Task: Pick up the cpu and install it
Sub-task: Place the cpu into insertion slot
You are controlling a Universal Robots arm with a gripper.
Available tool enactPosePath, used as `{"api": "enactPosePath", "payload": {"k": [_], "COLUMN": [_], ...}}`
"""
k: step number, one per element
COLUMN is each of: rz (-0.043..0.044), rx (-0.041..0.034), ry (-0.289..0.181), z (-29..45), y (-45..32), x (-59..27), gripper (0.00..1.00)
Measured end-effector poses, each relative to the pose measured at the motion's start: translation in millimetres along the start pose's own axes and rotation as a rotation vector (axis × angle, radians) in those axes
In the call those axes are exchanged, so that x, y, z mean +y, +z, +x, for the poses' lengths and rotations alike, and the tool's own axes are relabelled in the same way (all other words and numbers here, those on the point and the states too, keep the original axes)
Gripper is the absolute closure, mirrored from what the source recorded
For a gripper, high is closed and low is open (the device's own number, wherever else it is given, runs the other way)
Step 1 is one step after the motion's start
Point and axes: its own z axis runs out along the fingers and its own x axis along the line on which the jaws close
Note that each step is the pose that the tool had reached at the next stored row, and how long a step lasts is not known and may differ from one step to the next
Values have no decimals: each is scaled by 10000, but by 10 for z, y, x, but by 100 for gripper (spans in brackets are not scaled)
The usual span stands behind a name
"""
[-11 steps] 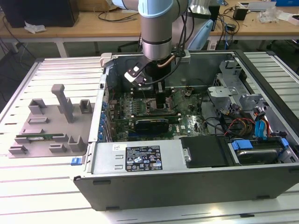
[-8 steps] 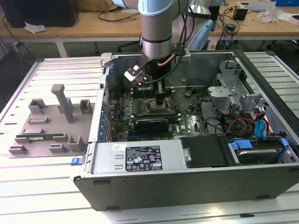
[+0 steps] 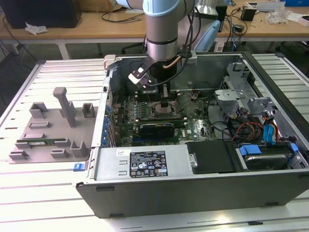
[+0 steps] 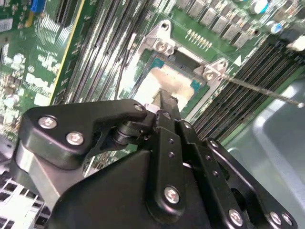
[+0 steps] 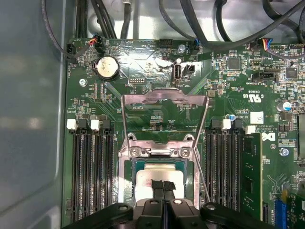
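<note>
The cpu (image 5: 159,172), silver top up, lay flat inside the square socket frame (image 5: 159,151) on the green motherboard (image 5: 143,95), with the gripper (image 5: 163,184) directly over it in the first wrist view. The two black fingers (image 5: 157,187) were pressed together with no gap and gripped nothing. Their tips were at the chip's top, but whether they touched it could not be told. The second wrist view showed the same: the cpu (image 4: 147,88) seated in the frame, the closed gripper (image 4: 165,98) above it.

The socket's metal load plate (image 5: 164,98) stood swung open, and one thin release lever (image 5: 202,177) ran beside the frame. Two screws sat in the frame's hinge bar. Two banks of black memory slots (image 5: 93,176) flanked the socket, and one round coin battery (image 5: 107,67) sat further along the board, which carried white lettering.

In the exterior view, the arm (image 3: 161,29) reached down from the upper centre of the frame into the open computer case (image 3: 193,188), whose near wall bore two printed labels (image 3: 147,163). At the exterior view's left, a grey fixture tray (image 3: 48,131) on the slatted white table (image 3: 48,203) held one green memory stick (image 3: 41,143).
</note>
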Motion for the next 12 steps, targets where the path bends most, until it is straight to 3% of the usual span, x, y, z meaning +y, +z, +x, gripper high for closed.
{"api": "enactPosePath", "payload": {"k": [1,5,7,12], "rz": [110,110,111,112], "rx": [0,-6,-44,-59], "ry": [-5,-6,-7,-7], "z": [-1,0,-1,0], "y": [-1,3,8,62], "x": [1,15,37,37], "gripper": [89,89,89,89]}}
